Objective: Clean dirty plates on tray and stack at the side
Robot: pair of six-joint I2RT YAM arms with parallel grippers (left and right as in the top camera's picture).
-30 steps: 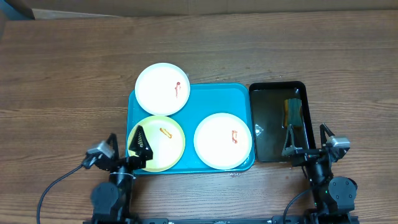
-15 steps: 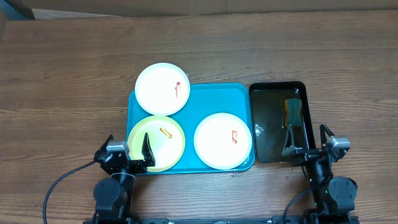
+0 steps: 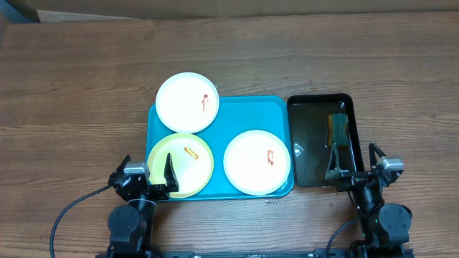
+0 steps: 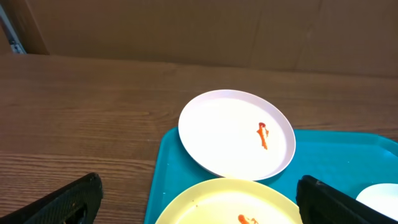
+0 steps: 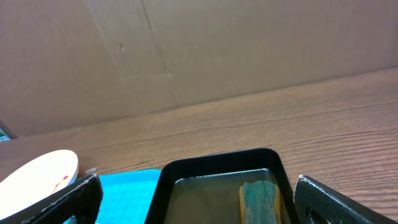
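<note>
The turquoise tray (image 3: pixel 221 115) holds a pale yellow plate (image 3: pixel 190 168) at front left and a white plate (image 3: pixel 251 165) at front right, each with an orange smear. A second white plate (image 3: pixel 183 104) with a red smear overlaps the tray's back-left corner. My left gripper (image 3: pixel 163 179) is open and empty, low over the near edge of the yellow plate. In the left wrist view (image 4: pixel 199 186) its fingers straddle the yellow plate (image 4: pixel 217 205), with the white plate (image 4: pixel 230 134) beyond. My right gripper (image 3: pixel 334 168) is open and empty over the near end of the black basin.
A black basin (image 3: pixel 294 136) of water stands right of the tray, with a green-and-yellow sponge (image 3: pixel 337 129) at its far right. The right wrist view shows the basin rim (image 5: pixel 217 163) and sponge (image 5: pixel 260 199). A cardboard wall stands behind the table.
My left arm turned a little to the right one second ago and has held still since. The right arm and the plates have not moved.
</note>
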